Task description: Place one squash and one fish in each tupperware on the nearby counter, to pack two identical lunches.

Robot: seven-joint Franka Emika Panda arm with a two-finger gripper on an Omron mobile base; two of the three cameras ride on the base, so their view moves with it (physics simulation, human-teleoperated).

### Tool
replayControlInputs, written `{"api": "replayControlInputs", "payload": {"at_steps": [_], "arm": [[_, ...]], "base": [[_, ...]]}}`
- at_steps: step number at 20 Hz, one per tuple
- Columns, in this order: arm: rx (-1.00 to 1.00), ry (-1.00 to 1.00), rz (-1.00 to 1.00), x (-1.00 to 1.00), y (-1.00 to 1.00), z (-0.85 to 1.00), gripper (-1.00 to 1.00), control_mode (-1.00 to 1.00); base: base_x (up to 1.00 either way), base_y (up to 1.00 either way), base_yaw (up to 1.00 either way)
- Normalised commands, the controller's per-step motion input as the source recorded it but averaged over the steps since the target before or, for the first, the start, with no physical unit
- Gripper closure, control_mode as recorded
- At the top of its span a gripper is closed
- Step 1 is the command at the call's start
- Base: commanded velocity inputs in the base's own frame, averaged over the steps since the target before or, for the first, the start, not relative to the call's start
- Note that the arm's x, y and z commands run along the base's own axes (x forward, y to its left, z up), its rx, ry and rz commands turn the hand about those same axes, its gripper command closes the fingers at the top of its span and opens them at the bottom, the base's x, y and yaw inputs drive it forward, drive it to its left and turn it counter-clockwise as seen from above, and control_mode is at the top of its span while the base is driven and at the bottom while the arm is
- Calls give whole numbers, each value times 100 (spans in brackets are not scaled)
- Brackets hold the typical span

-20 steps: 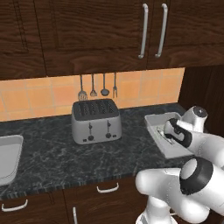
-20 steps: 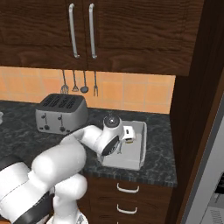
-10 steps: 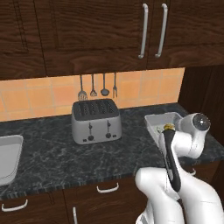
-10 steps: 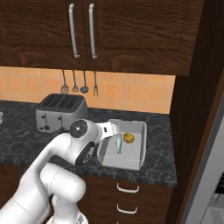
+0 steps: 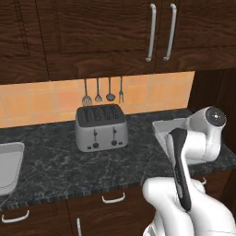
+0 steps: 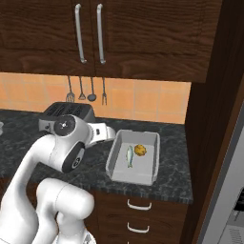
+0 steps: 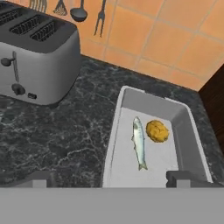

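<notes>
Small yellow-orange lumpy squash [image 7: 157, 131] lies inside a shallow light grey-white rectangular tupperware tray [image 7: 114, 131], toward its far end. A slim pale grey-green fish [image 7: 139, 142] lies just beside the squash, at its 9 o'clock in the hand view, running lengthwise along the tray; whether the two touch cannot be told.

Handling, judged: squash looks firm, light and rounded, so likely to roll if nudged; take it across its narrow middle. Fish looks thin, flat and probably slippery; pinch across the body at mid-length, not at the tail.

Contents: this tray holds one squash and one fish, so it reads as a packed lunch. Nothing else in it.

Tray sits on the black speckled stone counter [image 7: 65, 131]. A silver four-slot toaster [image 7: 35, 61] stands at the tray's 10 o'clock, well apart. A light grey basin [image 5: 8, 167] sits at the counter's far left edge in the left base view.

Two-finger gripper [image 7: 105, 178]: jaws spread wide, nothing between them, hovering at the tray's left side.
</notes>
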Motion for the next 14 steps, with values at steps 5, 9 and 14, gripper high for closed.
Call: {"api": "replayControlInputs", "payload": {"at_steps": [5, 9, 14], "arm": [[27, -22, -13, -83, 56, -49, -100, -100], [3, -11, -14, -80, 80, -69, -100, -100], [-1, -18, -7, -63, 40, -68, -100, -100]], "base": [[0, 0, 0], [0, 0, 0], [0, 0, 0]]}}
